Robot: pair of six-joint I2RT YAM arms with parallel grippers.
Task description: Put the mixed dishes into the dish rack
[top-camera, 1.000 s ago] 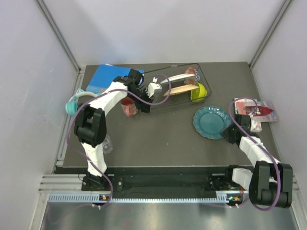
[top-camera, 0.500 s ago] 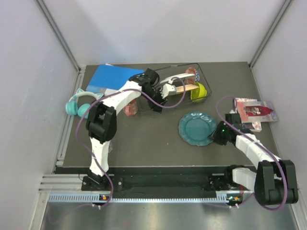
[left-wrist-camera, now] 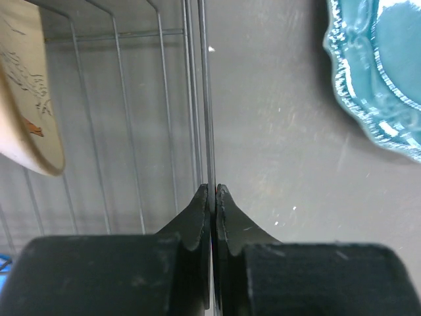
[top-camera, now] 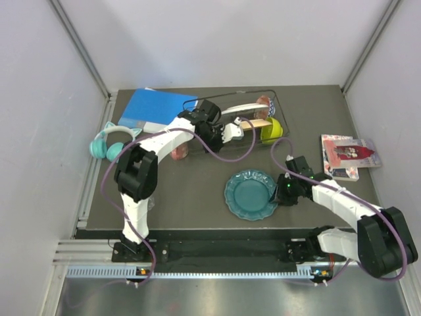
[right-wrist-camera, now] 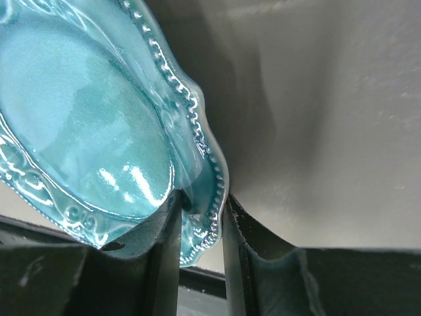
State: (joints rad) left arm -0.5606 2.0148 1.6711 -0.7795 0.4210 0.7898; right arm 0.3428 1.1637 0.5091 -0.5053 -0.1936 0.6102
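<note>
- Nearest the bottom of the overhead view, the clear glass (top-camera: 150, 203) shows only faintly beside my left arm's lower link. It stands on the table and is not loaded.
- Just above it, at lower centre, the teal scalloped plate (top-camera: 248, 195) lies flat on the dark table (top-camera: 197, 197), well apart from the rack.
- My right pincer (right-wrist-camera: 200, 197) is closed on that plate's beaded rim, one finger above it and one under. This looks like the plate in hand for loading.
- At left of centre the red tumbler (top-camera: 179, 152) stands partly hidden by my left arm. As far as I can tell it is just outside the rack.
- My left pincer (left-wrist-camera: 212, 191) is pinched fully shut, with the thin rim wire of the dish rack (left-wrist-camera: 202, 79) running between the fingertips. I judge that I am holding the rack itself, not a dish.
- Inside the rack, at upper centre, stand the white plate (top-camera: 238, 108) and the peach plate (top-camera: 253, 122), both on edge. The lime bowl (top-camera: 272, 129) sits at the right end and the red patterned bowl (top-camera: 263, 100) behind it.
- So four dishes look loaded and three remain: plate, tumbler, glass.
- Farthest, at upper left, are the blue book (top-camera: 154, 108) and the teal headphones (top-camera: 108, 143), neither of them mine to load.
</note>
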